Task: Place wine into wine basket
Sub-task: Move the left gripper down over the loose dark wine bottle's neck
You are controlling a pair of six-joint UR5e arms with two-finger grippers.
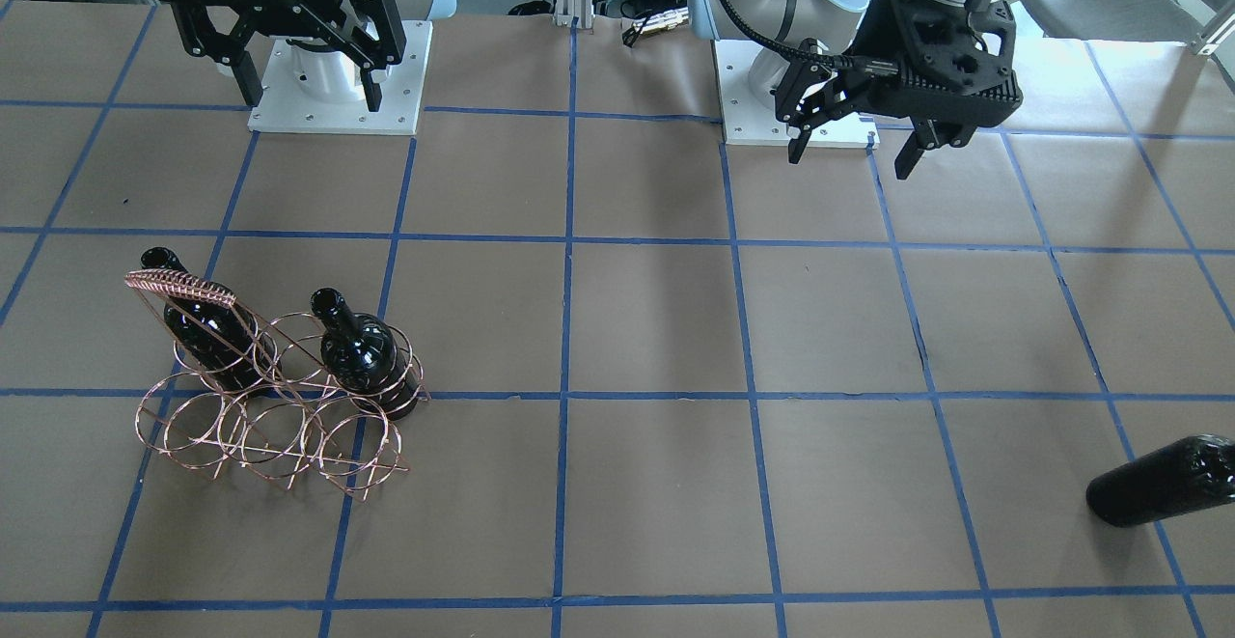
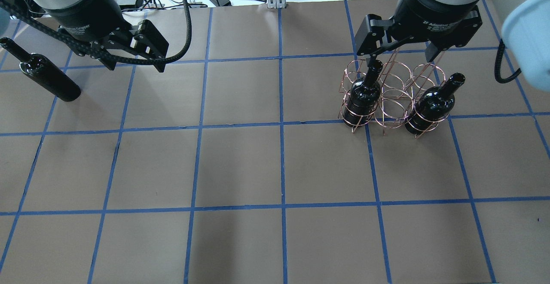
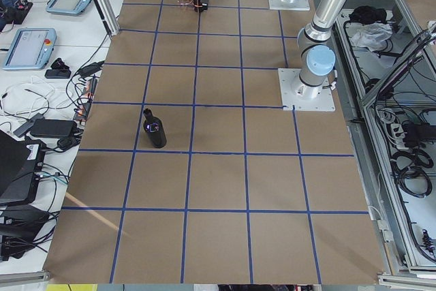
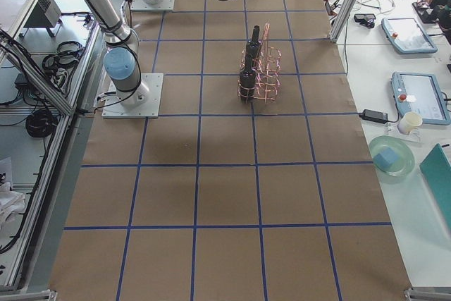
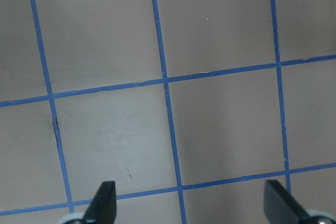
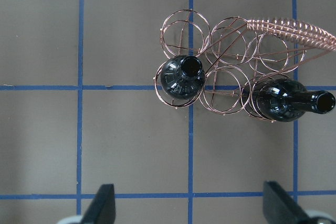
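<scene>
Front-facing view: wine, one glossy black bottle, lying on its side near the operators' edge of the desk, toward its left end. Wine basket, one, six rings, toward the right end. Two more bottles stand in the end rings of its robot-side row, leaving four rings vacant. Left claw and right claw, both spread wide and holding nothing, hang above the desk. Overhead view: three bottles in all, and the lying one's neck points toward the left end. Side views: the same count, with the lying bottle well apart from the basket. Wrist views: the left shows bare desk, and the right looks down on the basket. Handling, judged: heavy, rigid, slippery, breakable and apt to roll. Best taken across the body near the shoulder.
</scene>
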